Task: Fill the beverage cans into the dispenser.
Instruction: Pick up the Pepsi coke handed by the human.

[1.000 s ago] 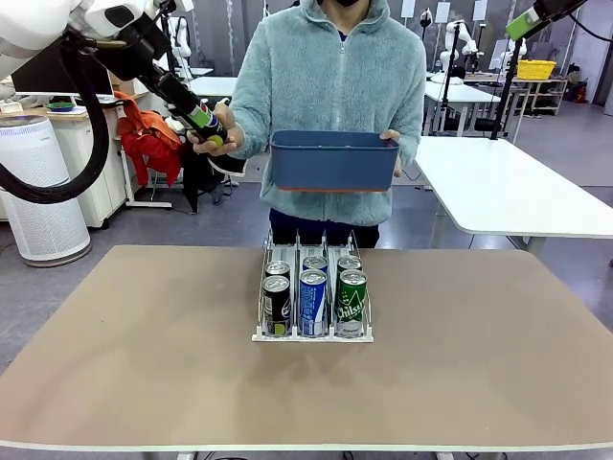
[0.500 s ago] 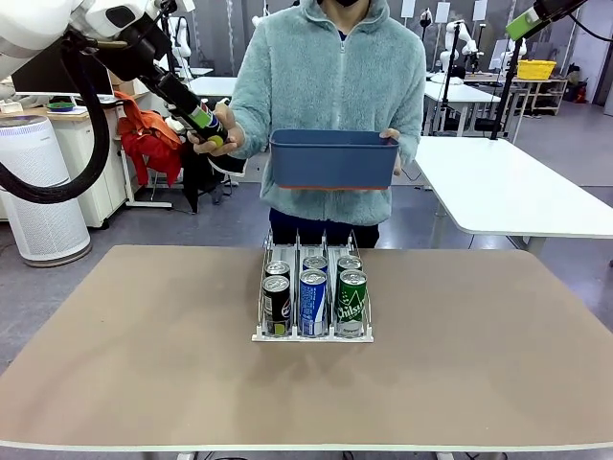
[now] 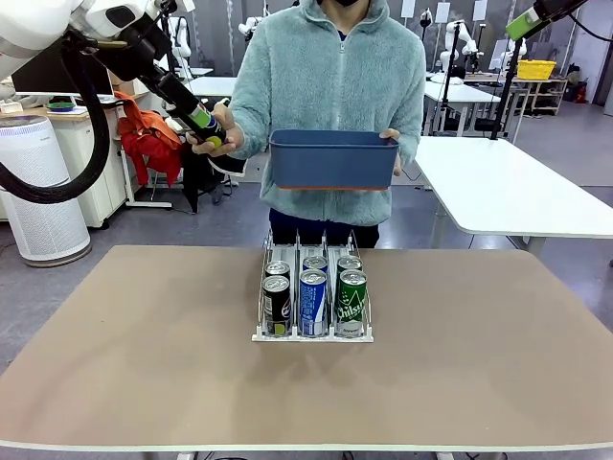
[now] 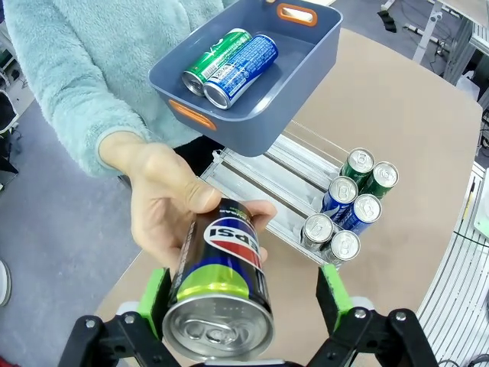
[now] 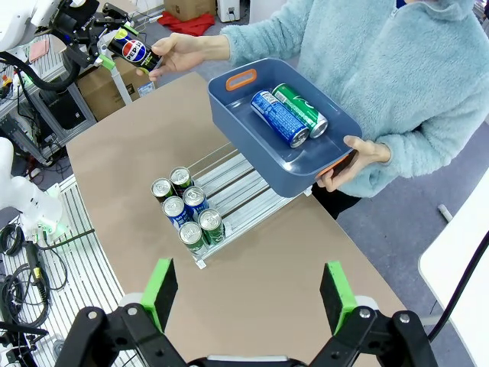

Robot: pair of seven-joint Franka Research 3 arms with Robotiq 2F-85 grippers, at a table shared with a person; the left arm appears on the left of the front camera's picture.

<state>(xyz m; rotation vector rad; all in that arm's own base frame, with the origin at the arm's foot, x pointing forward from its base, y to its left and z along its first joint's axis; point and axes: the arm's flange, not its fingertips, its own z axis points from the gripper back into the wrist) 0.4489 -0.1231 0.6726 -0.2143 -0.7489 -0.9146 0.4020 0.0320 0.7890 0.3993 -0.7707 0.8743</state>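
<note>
- Black can (image 3: pixel 204 121), front view: it is up in the air on my left side, well above the table and beyond its far edge. The person's hand (image 3: pixel 226 144) holds it from below. My left gripper (image 3: pixel 209 126) meets it from the upper left, so the can's long axis slants in one line with my fingers. The dispenser (image 3: pixel 312 336) stands in the middle of the table, well below the can and to the right. Six cans (image 3: pixel 313 302) stand at the front of its three lanes. The person's other hand holds the bin (image 3: pixel 333 161) above it.
- Left wrist view: the black can lies between my two pads, with its silver top toward my wrist and its bottom end in the person's palm. My jaws stand wide. One pad (image 4: pixel 157 294) is just beside the can wall and the other is apart from it, so I do not grip the can yet. I judge that the pick needs only a straight closing, with no turn of the wrist. Two more cans lie flat in the bin.
- Right wrist view: my right gripper (image 5: pixel 248 287) is spread open and empty, high over the table and far from the black can. The lanes behind the six cans are free. My left arm is clearly the nearer one. Once gripped, the can has to go down and across to the dispenser.
</note>
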